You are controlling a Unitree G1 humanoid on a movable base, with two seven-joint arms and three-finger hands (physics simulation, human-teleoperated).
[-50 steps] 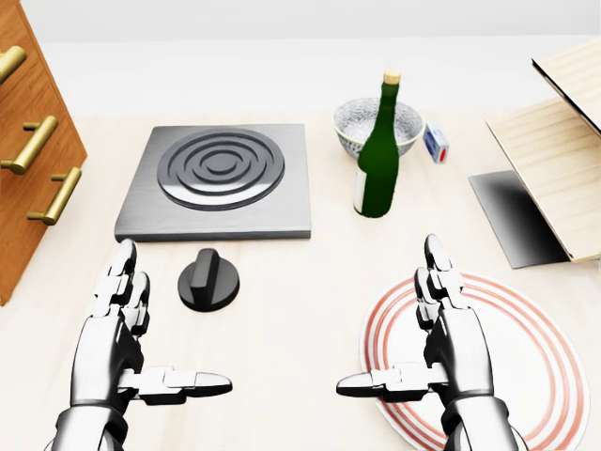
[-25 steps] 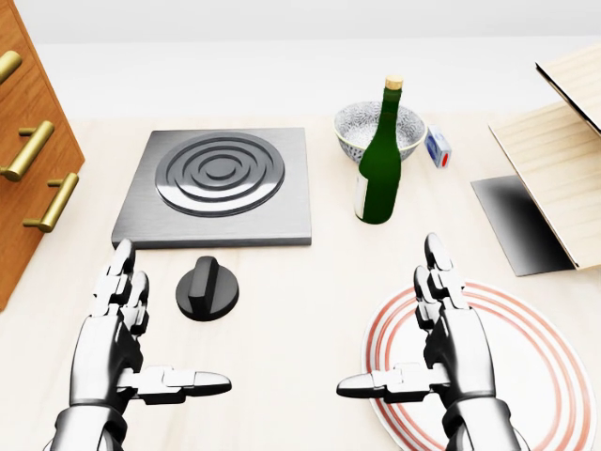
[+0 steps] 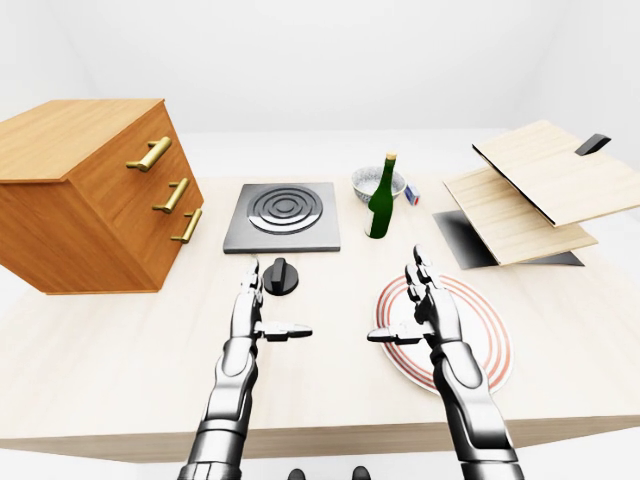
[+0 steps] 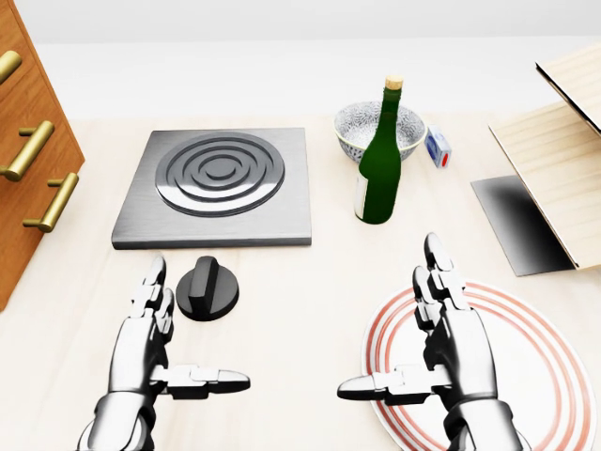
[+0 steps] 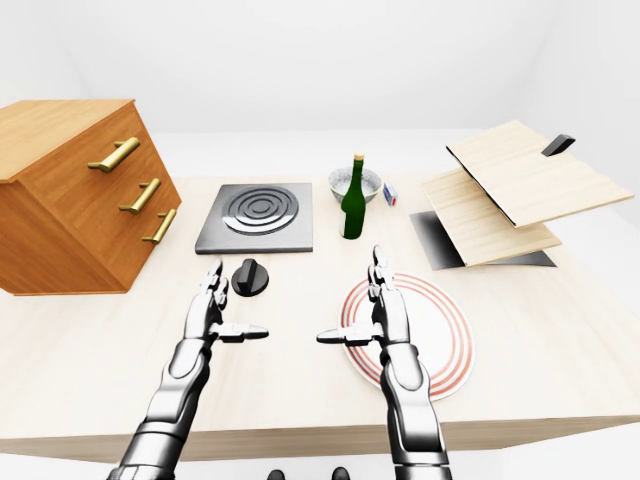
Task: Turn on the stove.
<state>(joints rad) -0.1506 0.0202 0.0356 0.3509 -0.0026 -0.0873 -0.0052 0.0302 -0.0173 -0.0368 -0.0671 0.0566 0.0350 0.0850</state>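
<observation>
The stove [image 4: 217, 186] is a grey square plate with a ringed burner, at upper middle left of the head view. Its black knob [image 4: 207, 289] sits on the table just below it. My left hand [image 4: 164, 340] is open, fingers flat, just left of and below the knob, fingertips [image 4: 153, 279] close beside it but apart. My right hand [image 4: 423, 340] is open, hovering over a red-ringed plate [image 4: 526, 366] at lower right.
A green bottle [image 4: 379, 167] stands right of the stove, with a patterned bowl [image 4: 376, 129] and a small blue-white box [image 4: 437, 147] behind it. A wooden drawer chest [image 3: 95, 190] stands at left. Wooden boards [image 3: 530, 190] over a dark tray [image 4: 516, 222] lie at right.
My left hand has moved right, toward the knob. The right hand has not moved. The view shifted slightly earlier.
</observation>
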